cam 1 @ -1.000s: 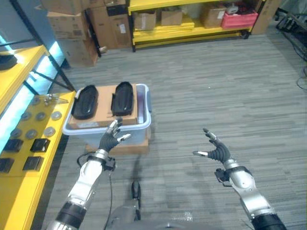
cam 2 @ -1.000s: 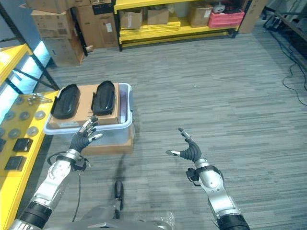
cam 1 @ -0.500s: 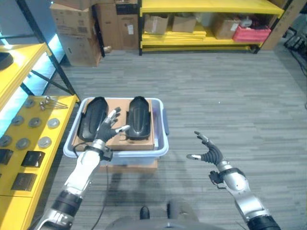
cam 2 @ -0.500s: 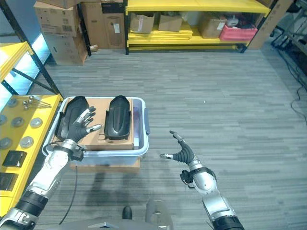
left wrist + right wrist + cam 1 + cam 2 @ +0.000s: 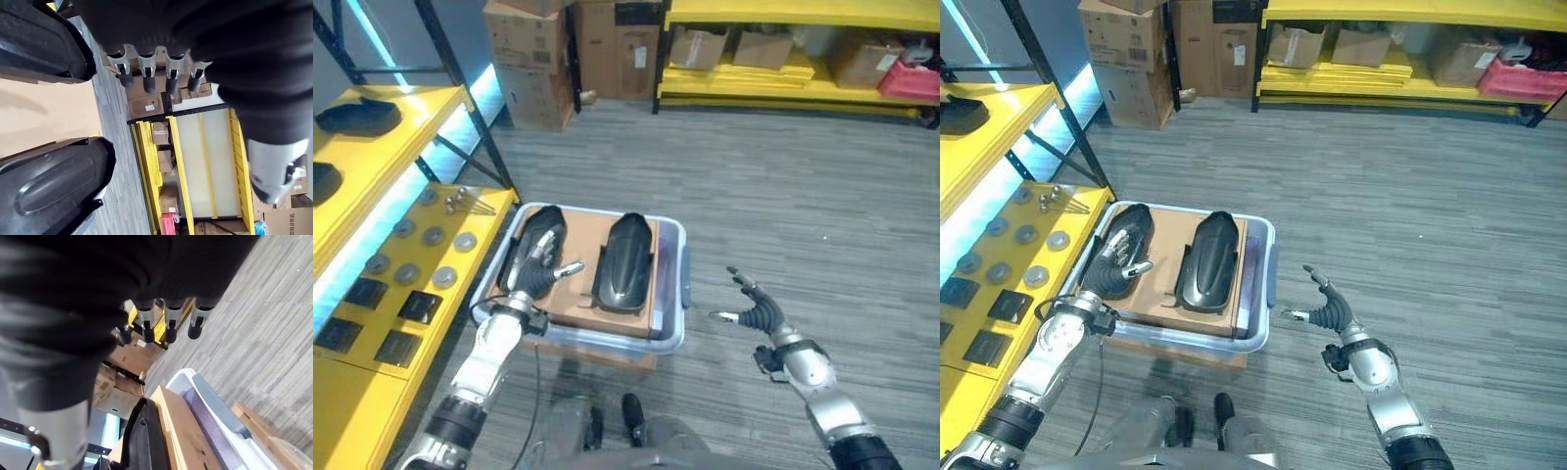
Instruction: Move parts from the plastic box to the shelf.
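A pale plastic box (image 5: 677, 284) stands on the floor, with a cardboard box inside it. Two long black parts lie on it: the left part (image 5: 530, 240) and the right part (image 5: 625, 259). My left hand (image 5: 536, 277) is open, its straight fingers (image 5: 146, 81) over the near end of the left part. Whether they touch it, I cannot tell. My right hand (image 5: 754, 313) hovers open above the floor, right of the box and holding nothing. The yellow shelf (image 5: 386, 157) stands at the left, and a similar black part (image 5: 357, 116) lies on its upper level.
The shelf's lower level (image 5: 352, 382) carries metal discs (image 5: 435, 235) and black pads (image 5: 419, 305). The box rests on a low brown base (image 5: 607, 354). Cardboard boxes (image 5: 533, 49) and a yellow rack (image 5: 783, 88) with a red crate (image 5: 911, 78) line the back.
The camera has shifted, bringing the box nearer the middle. My left hand has gone from the box's front edge to over the left black part. The right hand stays open.
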